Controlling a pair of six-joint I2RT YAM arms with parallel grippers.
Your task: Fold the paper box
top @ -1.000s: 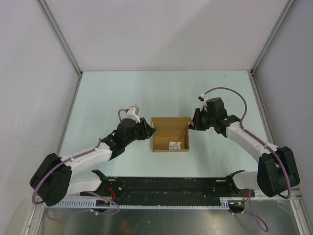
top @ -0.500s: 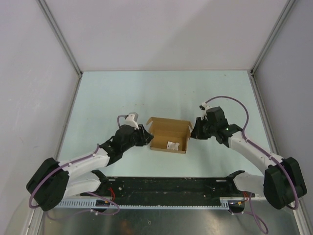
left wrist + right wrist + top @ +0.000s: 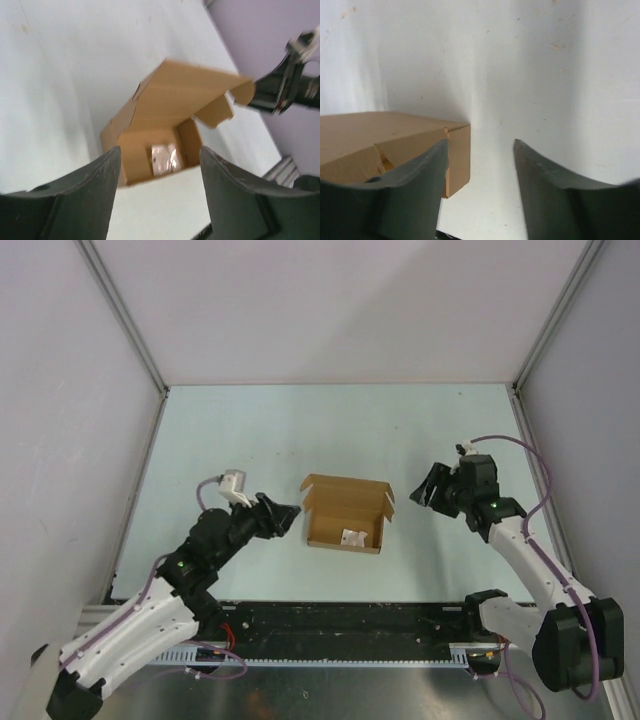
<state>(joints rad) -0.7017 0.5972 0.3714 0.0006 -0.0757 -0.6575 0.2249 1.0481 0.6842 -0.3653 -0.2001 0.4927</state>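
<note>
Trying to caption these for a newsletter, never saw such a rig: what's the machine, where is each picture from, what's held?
Two robot arms are bolted at the near edge of a pale table. The wide picture looks down from above; the other two come from cameras on each wrist, with that arm's own dark fingers at the bottom. On the table sits a brown paper box, top open, a small white scrap inside. The left gripper and right gripper are open either side of it, apart from it, holding nothing.

Overhead plus two low wrist views, paper box [image 3: 345, 515] common
</note>
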